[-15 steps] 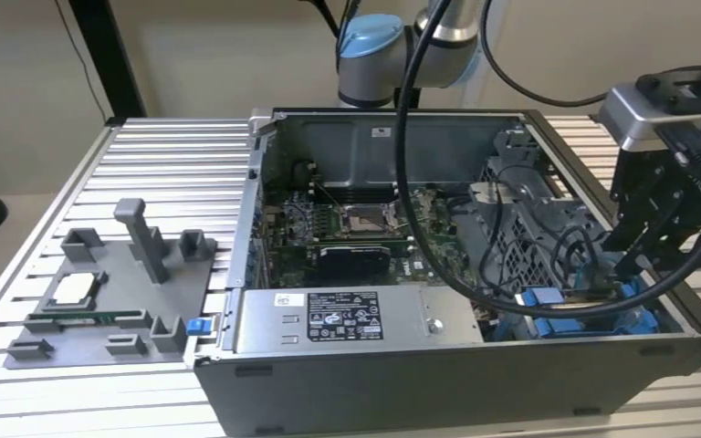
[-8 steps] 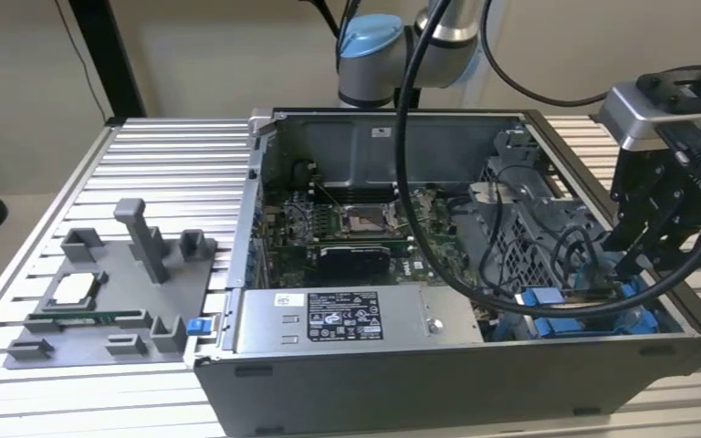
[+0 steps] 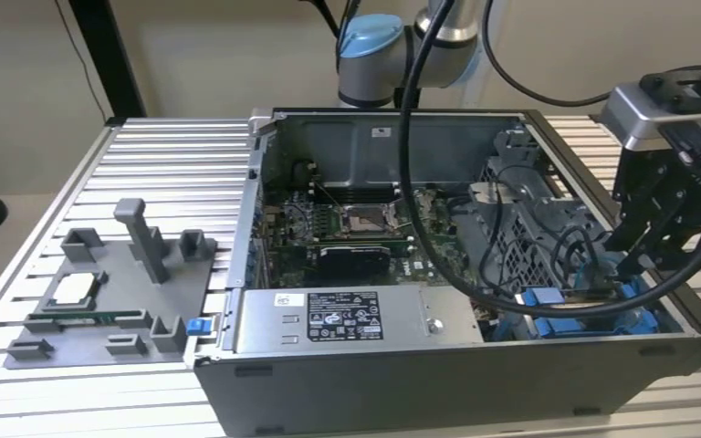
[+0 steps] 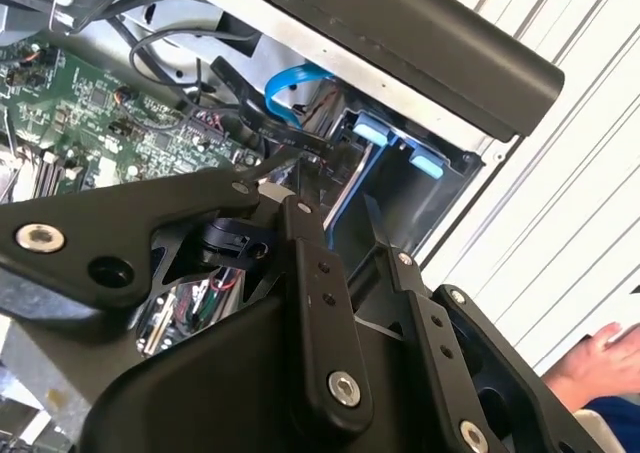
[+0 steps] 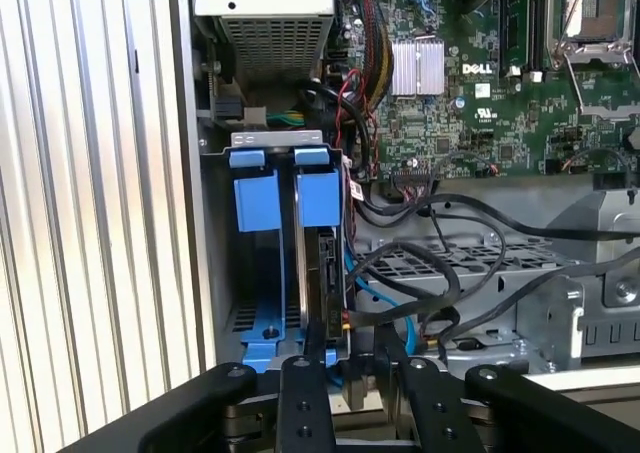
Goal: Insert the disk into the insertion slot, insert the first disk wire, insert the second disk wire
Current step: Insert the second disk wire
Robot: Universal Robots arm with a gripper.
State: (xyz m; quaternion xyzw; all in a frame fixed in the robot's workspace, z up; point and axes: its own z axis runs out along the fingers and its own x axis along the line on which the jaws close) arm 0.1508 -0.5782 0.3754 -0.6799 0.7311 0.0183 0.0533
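Blue plastic slot [image 5: 258,198], ribbed alu table [image 5: 90,173]

Soft, even light — shadow inside the case [image 3: 448,388], pale glare on the table [image 4: 570,213].

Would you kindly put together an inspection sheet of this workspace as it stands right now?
Surface: ribbed metal table, carrying the open computer case.
Job's things: the disk appears to stand edge-on in the insertion slot, between blue rails; whether its wires are plugged in cannot be told.
Clutter: grey fixture tray on the exterior view's left of the case; power-supply box inside the case.
Grippers: the tool hangs over the slot corner of the case.
Cables: black cables and a blue cable loop beside the slot; a thick black cable drapes from the arm across the case.
Surroundings: a person's hand near the case.
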